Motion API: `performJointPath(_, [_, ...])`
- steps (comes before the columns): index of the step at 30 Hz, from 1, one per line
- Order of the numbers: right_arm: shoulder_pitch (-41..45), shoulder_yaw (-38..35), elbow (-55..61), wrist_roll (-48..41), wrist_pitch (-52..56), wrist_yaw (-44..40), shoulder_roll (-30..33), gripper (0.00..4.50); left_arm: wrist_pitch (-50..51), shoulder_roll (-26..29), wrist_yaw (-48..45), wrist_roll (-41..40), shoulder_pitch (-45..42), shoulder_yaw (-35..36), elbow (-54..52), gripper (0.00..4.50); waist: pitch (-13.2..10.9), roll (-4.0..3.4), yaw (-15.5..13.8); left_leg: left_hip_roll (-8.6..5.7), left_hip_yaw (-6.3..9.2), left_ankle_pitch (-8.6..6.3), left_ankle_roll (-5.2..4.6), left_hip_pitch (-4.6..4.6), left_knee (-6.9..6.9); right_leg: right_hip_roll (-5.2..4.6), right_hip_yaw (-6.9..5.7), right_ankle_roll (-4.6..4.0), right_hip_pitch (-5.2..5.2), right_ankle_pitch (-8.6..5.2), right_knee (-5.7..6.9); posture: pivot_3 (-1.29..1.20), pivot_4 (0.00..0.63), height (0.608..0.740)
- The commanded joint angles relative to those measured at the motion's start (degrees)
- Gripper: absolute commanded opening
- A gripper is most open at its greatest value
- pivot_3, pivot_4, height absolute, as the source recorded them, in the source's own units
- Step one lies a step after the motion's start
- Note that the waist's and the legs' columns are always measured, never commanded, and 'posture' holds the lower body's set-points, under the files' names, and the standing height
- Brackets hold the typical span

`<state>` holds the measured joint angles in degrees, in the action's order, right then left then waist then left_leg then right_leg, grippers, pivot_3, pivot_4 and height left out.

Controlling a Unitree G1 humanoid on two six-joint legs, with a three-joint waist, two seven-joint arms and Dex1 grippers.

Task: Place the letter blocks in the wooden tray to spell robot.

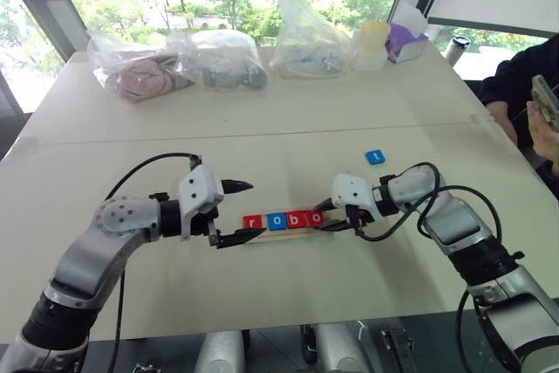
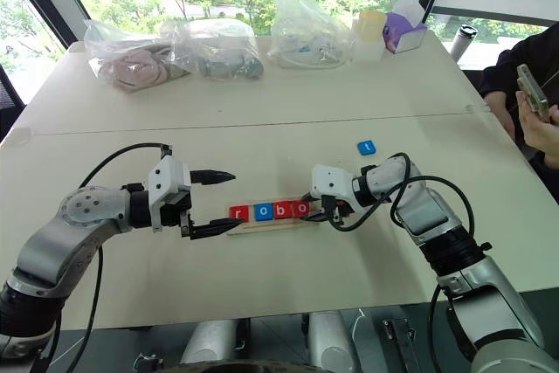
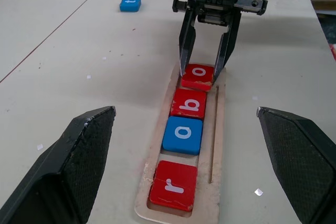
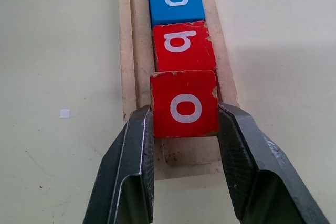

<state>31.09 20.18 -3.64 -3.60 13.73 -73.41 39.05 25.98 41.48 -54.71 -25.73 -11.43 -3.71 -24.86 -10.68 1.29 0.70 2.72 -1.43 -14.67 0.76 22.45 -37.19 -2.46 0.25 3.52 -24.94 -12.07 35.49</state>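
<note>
Letter blocks r, o, b and o sit in a row in the wooden tray point(image 3: 218, 129), near the front middle of the tabletop point(image 1: 262, 128). At the tray's near end in the left wrist view lies the red r block point(image 3: 174, 185), then the blue o block point(image 3: 182, 134), the red b block point(image 3: 189, 103), and the red o block point(image 4: 185, 104). The right end effector point(image 4: 185, 129) is clenched on that red o block, one finger on each side, with the block at or just above its slot. The left end effector point(image 1: 234, 212) hangs released with its fingers wide apart at the tray's r end, holding nothing.

Risk, as I judge it: the red o block looks slightly askew against the b, so letting go could leave it cocked on the rim, and drawing the fingers away could drag the tray. The last slot appears partly covered.

Farther back lies the blue t block point(image 1: 375, 156), well apart from the tray, not yet placed.
</note>
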Motion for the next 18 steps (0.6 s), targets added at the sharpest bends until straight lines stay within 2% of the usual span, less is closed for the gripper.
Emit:
performJointPath(1, [0.96,-0.7,0.08,-0.08,-0.26,0.21,-0.33,1.13,-0.02,-0.2,0.13,-0.79,-0.11,0.66,-1.64,4.5,0.0,0.0,0.01,0.0,0.0,0.0,0.0,0.0,0.0,0.0,0.0,0.0,0.0,0.0,0.0,0.0,0.15,0.74])
performJointPath(18, [1.72,-0.5,-0.77,0.01,-0.51,-0.17,-0.54,1.13,0.02,-0.62,0.5,-0.55,0.0,0.61,-1.66,4.5,0.0,0.0,0.01,0.0,0.0,0.0,0.0,0.0,-0.02,0.0,0.0,0.0,0.0,0.0,0.03,0.0,0.15,0.74])
